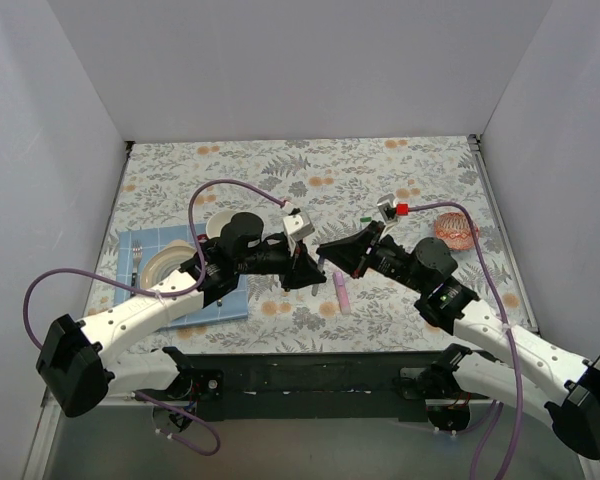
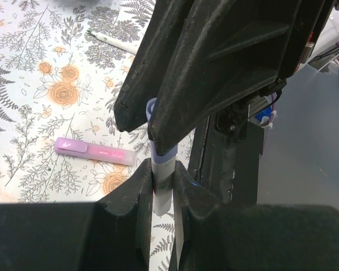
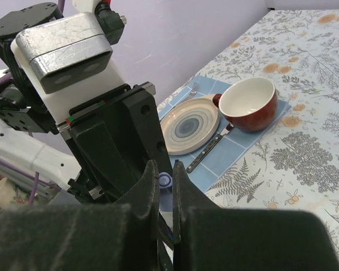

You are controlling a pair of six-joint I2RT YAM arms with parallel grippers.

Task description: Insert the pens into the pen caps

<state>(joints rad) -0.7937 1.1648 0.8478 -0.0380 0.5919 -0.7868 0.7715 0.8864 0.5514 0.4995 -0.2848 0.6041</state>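
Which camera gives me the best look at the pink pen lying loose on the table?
The left wrist view is best. The pink pen lies whole and unobstructed there, large enough to make out the printing on its barrel. The top external view shows it only as a small pink sliver. The right wrist view shows only a tiny bit of it at the bottom right corner.

Concealed items where the two tools meet.
The pen (image 2: 163,172) shows only a short length: its upper end lies behind the right tool (image 2: 148,125), its lower end sticks out below the left tool (image 2: 164,183). Of the lilac cap (image 3: 165,182), only the two ends show. The white pen (image 2: 114,40) has its far end covered by the right tool.
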